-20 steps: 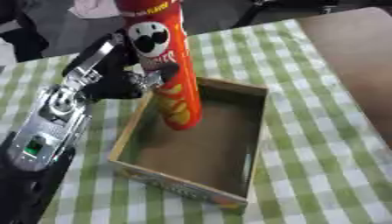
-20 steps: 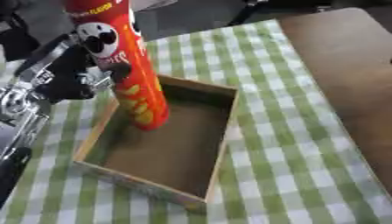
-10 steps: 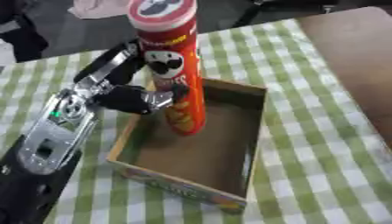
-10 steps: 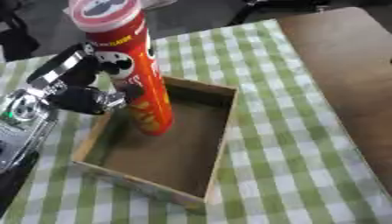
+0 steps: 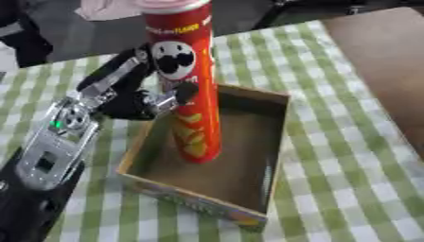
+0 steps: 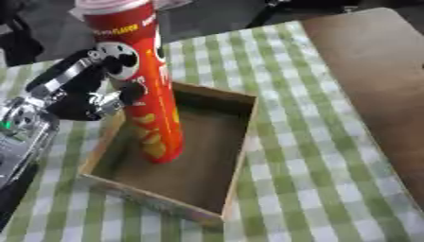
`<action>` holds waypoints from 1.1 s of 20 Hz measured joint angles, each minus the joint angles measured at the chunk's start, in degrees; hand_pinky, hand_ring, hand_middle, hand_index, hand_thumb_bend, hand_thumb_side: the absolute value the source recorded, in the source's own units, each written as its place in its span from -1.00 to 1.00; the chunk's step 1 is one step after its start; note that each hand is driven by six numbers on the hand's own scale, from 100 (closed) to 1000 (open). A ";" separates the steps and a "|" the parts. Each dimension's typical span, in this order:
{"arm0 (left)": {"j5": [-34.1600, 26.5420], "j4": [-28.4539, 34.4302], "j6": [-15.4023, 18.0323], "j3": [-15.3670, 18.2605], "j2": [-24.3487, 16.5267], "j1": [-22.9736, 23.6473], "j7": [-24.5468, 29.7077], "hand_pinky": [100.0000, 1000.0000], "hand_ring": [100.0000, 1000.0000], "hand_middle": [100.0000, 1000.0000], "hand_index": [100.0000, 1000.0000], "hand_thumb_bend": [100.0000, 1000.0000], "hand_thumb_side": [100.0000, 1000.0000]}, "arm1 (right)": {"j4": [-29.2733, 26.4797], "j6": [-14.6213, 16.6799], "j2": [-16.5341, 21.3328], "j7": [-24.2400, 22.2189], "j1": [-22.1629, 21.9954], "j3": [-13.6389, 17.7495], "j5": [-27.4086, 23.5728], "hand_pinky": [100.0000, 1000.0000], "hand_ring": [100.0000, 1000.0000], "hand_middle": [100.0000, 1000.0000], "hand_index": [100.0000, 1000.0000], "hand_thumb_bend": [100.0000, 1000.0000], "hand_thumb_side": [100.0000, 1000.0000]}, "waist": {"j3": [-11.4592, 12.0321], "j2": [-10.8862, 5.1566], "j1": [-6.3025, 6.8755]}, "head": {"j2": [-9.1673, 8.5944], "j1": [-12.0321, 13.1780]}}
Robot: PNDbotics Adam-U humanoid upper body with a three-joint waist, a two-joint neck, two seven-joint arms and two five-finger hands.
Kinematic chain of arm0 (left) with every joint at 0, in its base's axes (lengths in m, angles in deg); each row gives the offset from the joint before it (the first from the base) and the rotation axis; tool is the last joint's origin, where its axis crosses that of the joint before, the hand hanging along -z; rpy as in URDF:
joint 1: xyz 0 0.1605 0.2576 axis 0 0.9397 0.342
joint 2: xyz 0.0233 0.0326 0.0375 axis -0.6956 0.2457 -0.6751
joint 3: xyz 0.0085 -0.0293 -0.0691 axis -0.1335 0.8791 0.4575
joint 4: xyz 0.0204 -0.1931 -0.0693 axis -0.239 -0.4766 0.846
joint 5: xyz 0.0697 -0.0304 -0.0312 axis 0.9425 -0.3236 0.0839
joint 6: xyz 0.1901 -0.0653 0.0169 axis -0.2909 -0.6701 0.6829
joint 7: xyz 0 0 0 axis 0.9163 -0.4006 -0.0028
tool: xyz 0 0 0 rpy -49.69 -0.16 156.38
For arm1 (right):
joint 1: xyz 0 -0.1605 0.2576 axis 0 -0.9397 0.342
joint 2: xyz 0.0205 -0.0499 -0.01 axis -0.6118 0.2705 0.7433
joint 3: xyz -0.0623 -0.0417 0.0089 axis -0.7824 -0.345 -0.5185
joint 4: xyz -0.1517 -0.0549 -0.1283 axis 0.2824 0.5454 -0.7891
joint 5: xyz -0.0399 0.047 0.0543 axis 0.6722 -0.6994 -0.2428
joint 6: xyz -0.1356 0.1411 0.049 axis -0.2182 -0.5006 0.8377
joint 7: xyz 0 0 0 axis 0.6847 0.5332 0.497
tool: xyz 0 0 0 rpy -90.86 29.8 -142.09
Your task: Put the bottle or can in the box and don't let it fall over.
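Can (image 5: 186,80): a tall red tube with a cartoon face, yellow chips printed low and a pale lid, standing almost upright with its base on the floor of the box (image 5: 248,201), near the box's left wall. Open floor lies right of the can. The left hand (image 5: 132,97), beside that wall, is opening its fingers (image 5: 184,92) to release the can. Green-checked tabletop (image 5: 348,165) surrounds the box

My table (image 6: 364,80) is bare brown wood at the right — the rest lies under a green-and-white checked cloth (image 5: 331,156). On the cloth sits an open cardboard box (image 5: 273,156), askew to the checks.
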 measured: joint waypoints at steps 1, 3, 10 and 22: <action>0.19 -0.11 -0.10 0.01 0.00 0.04 0.10 1.00 1.00 1.00 0.84 -0.15 0.62 | 0.00 -0.01 0.00 0.01 0.00 0.02 -0.08 1.00 1.00 1.00 0.99 -0.45 -0.40 | 0.00 0.00 0.00 | 0.00 0.00; 0.78 -0.27 -0.08 0.02 0.00 0.06 0.39 1.00 1.00 1.00 0.90 -0.38 0.42 | 0.00 -0.04 0.00 0.04 0.00 0.10 -0.14 1.00 1.00 1.00 0.99 -0.46 -0.40 | 0.00 0.00 0.00 | 0.00 0.00; 3.76 -0.32 1.28 0.02 -0.02 0.06 2.21 1.00 1.00 1.00 0.93 0.39 0.69 | 0.00 -0.22 0.00 0.22 0.03 0.11 -0.16 1.00 1.00 1.00 0.99 -0.46 -0.39 | -0.02 -0.03 0.00 | 0.01 -0.03; 0.54 2.21 -0.52 2.79 -0.87 1.93 -1.47 1.00 1.00 1.00 0.81 -0.75 0.54 | 0.01 -0.49 0.00 0.51 0.08 0.14 -0.17 1.00 1.00 1.00 0.99 -0.46 -0.39 | 0.38 -0.47 0.31 | 0.01 -0.38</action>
